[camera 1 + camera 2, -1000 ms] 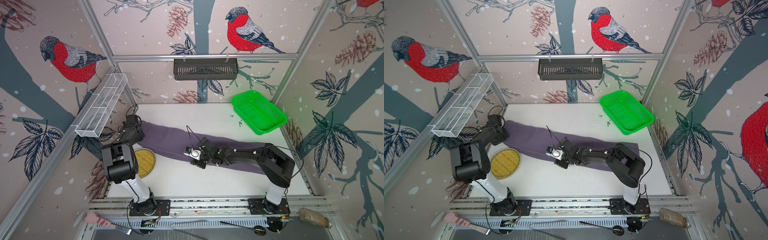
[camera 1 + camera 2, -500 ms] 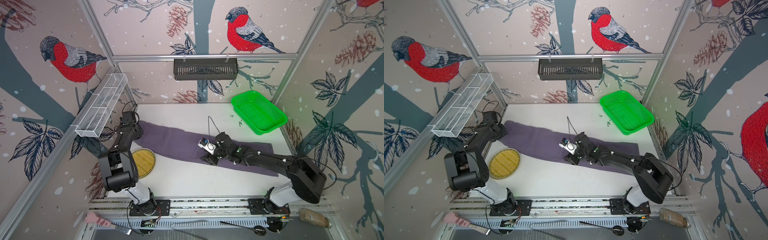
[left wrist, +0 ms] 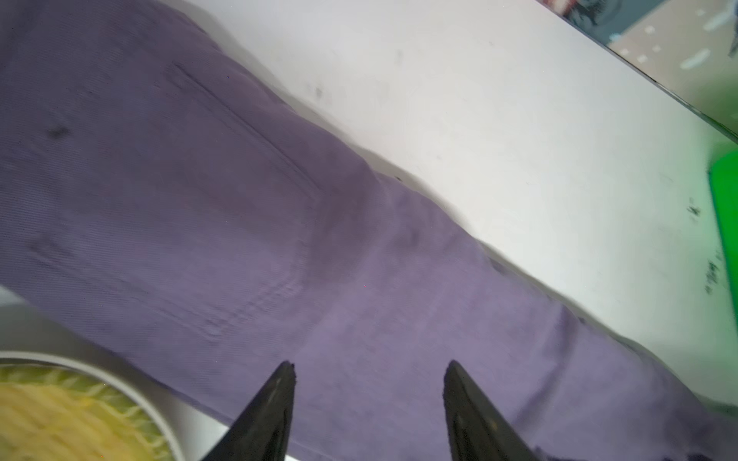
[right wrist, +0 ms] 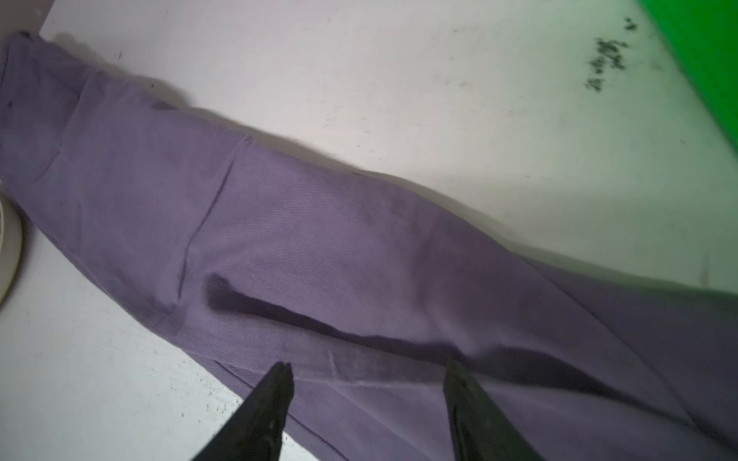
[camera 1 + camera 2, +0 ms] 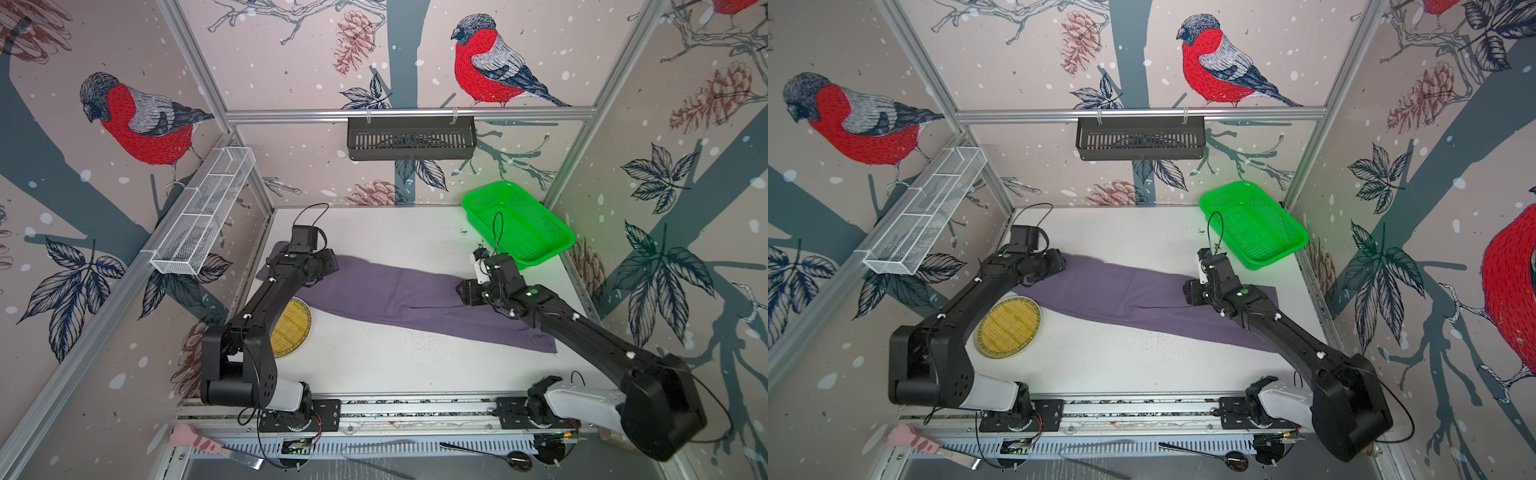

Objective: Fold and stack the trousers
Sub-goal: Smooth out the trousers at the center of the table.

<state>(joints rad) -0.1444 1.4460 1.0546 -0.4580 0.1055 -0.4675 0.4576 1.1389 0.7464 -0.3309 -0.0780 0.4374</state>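
The dusty purple trousers point(image 5: 395, 291) point(image 5: 1121, 291) lie flat and lengthwise across the white table, slanting from the back left to the front right, one leg on the other. My left gripper point(image 5: 330, 265) point(image 5: 1060, 262) hovers over their left end, open, with only cloth point(image 3: 239, 199) below its fingers; in its wrist view the gripper point(image 3: 369, 367) holds nothing. My right gripper point(image 5: 462, 291) point(image 5: 1188, 291) hangs above the right half, open and empty. In its wrist view the right gripper point(image 4: 369, 367) is above a dark crease in the trousers point(image 4: 319, 239).
A green basket point(image 5: 519, 224) point(image 5: 1254, 224) stands at the back right corner. A round yellow plate point(image 5: 291, 328) point(image 5: 1009, 326) sits beside the trousers' left end. A black basket point(image 5: 411, 137) and a white wire rack point(image 5: 203, 216) hang on the walls.
Both grippers have opened. The right arm swung from the middle of the trousers to their right half. The left gripper shifted a little to the right over the left end.
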